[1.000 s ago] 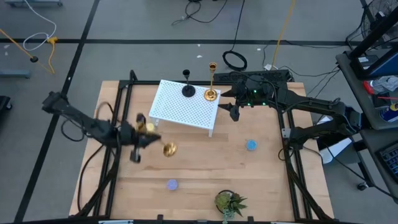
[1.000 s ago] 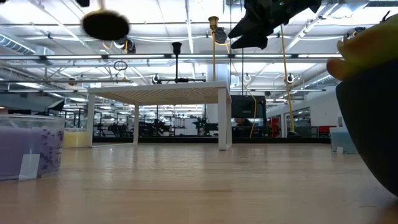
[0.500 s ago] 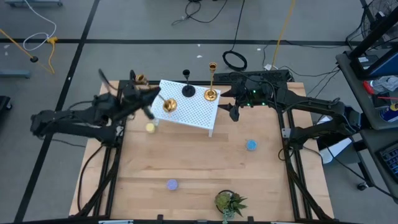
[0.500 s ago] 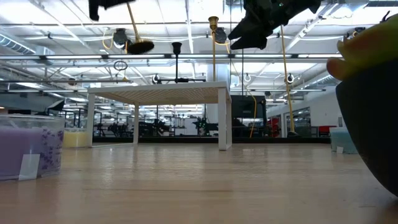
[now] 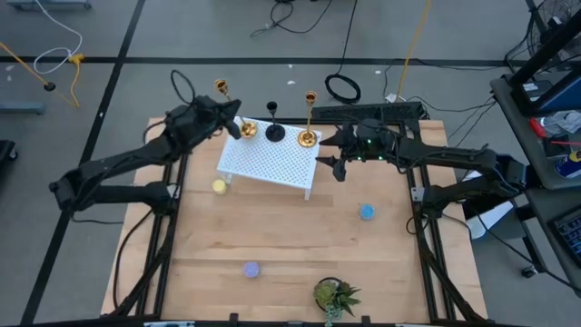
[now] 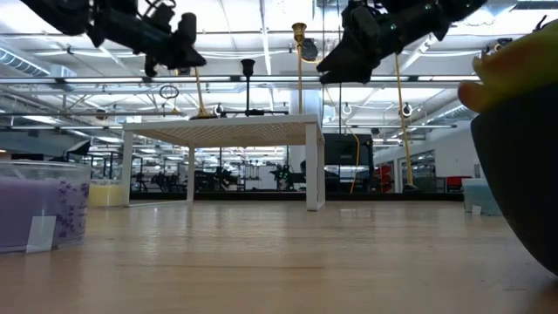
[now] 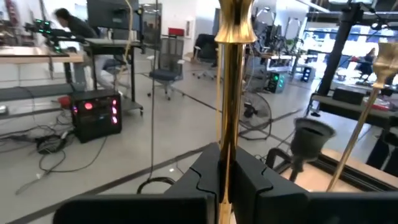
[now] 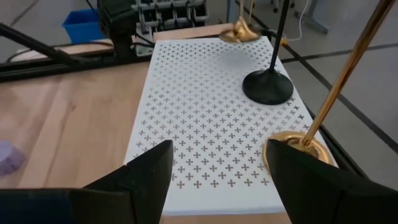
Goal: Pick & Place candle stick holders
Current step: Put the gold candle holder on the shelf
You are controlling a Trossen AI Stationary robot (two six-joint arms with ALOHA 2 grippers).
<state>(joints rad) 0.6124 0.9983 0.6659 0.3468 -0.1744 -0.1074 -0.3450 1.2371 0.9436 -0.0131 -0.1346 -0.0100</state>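
Note:
My left gripper [image 5: 233, 124] is shut on a gold candlestick [image 5: 238, 113] at the far left corner of the white perforated rack [image 5: 268, 162]. A black candlestick [image 5: 274, 132] and a second gold candlestick [image 5: 309, 137] stand by their round bases on the rack's far side; they also show in the right wrist view, black [image 8: 267, 86] and gold [image 8: 296, 149]. My right gripper [image 5: 337, 164] is open and empty just off the rack's right end, its fingers [image 8: 140, 174] pointing along the rack top. My left gripper pinches the gold candlestick's thin stem [image 7: 227, 134] between its two fingers, which lie across the stem and come from the table's left. The candlestick is near upright, leaning a little, cup top up. Its base [image 8: 239, 31] is at the rack's corner; whether it touches, I cannot tell.
A yellow puck [image 5: 219, 186], a blue puck [image 5: 366, 212] and a purple puck [image 5: 251, 269] lie on the wooden table. A small potted plant [image 5: 334, 295] stands at the near edge. Cables and a black box lie beyond the far edge.
My left gripper has carried the gold candlestick from the table's left middle toward the far edge, to the rack's far left corner. The candlestick has turned from lying nearly level to near upright, its base now down at the rack top.

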